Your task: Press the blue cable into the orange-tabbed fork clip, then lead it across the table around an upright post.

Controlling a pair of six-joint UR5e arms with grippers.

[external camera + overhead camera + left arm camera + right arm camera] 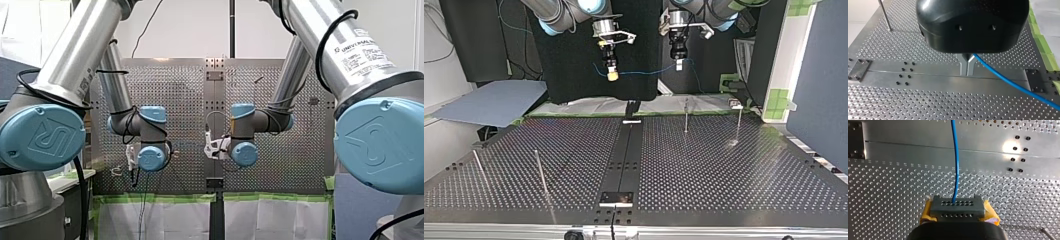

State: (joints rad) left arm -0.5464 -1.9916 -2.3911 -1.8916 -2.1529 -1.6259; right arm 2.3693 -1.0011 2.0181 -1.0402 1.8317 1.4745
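Observation:
A thin blue cable (644, 73) hangs stretched between my two grippers, high above the far edge of the perforated table (724, 170). My left gripper (678, 65), black with metal fingers (964, 65), is shut on the blue cable (1008, 80), which runs out sideways from the fingers. My right gripper (612, 76) with yellow-taped grey pads (957, 206) is shut on the cable (956, 165), which leads straight ahead from between the pads. I cannot make out an orange-tabbed clip in any view.
Upright posts stand on the table: two at the top view's far right (686, 115) (739, 122) and two at its near left (540, 170) (479, 167). A dark rail (626, 150) with plates runs down the middle. Another post (885, 15) shows ahead of my left gripper.

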